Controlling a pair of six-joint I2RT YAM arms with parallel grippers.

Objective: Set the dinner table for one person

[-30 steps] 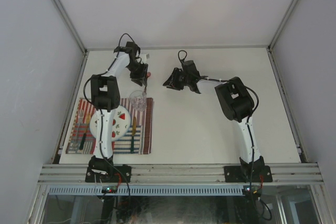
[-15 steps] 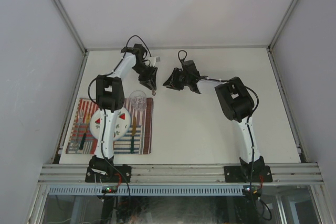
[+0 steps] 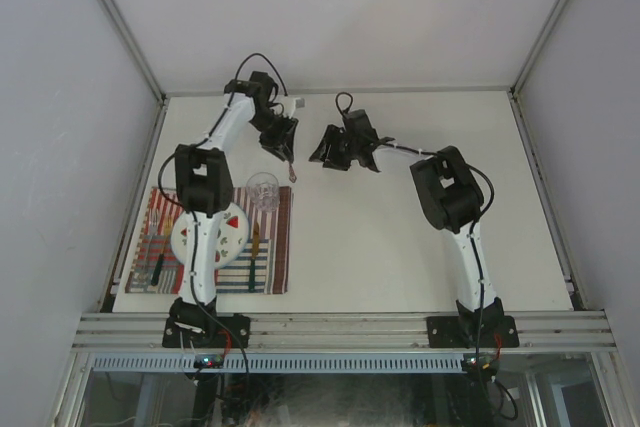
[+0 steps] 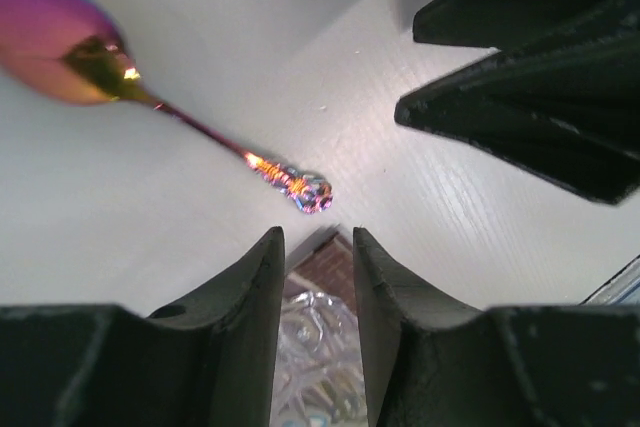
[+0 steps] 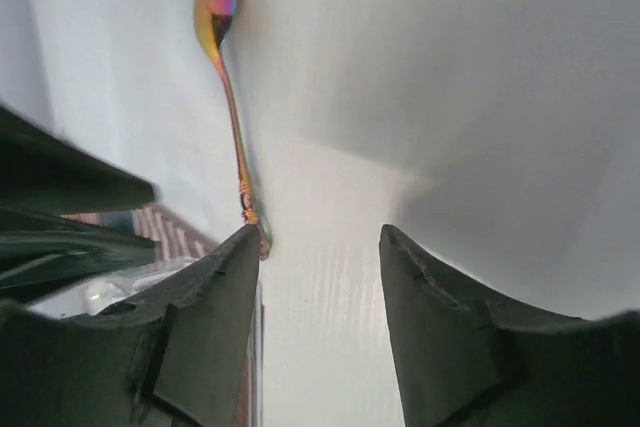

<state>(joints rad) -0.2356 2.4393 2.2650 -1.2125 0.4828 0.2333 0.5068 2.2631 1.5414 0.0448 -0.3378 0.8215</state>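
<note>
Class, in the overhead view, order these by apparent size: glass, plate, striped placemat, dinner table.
Largest to smallest:
1. dinner table
2. striped placemat
3. plate, partly covered
4. glass

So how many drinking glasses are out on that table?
1. A clear glass stands at the far right corner of the striped placemat, just beyond the plate. The left arm could hide another.
</note>
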